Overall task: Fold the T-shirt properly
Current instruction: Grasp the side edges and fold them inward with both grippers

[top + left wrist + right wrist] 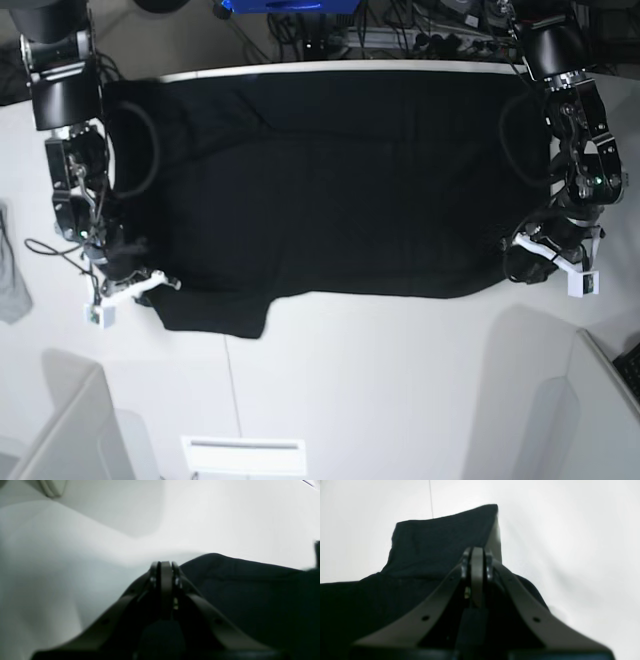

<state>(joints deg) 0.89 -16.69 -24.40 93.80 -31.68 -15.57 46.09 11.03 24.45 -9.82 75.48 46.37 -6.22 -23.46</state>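
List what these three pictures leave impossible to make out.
- Plain black cloth T-shirt: collar and its mark lost in dark folds, base view.
- Left gripper: blurred close-up; cloth between the closed fingertips not visible.
- Right gripper: same, right wrist view.
- Small light-grey cloth: cut off by the base view's left edge.

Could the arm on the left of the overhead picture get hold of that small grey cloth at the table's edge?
Probably not right now: the right gripper is shut at the T-shirt corner, and the grey cloth lies apart, further out.

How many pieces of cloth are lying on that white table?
2. The big black T-shirt is spread across the table's middle, between the two arms. A small grey cloth lies at the left edge of the base view, partly cut off. More could lie out of frame.
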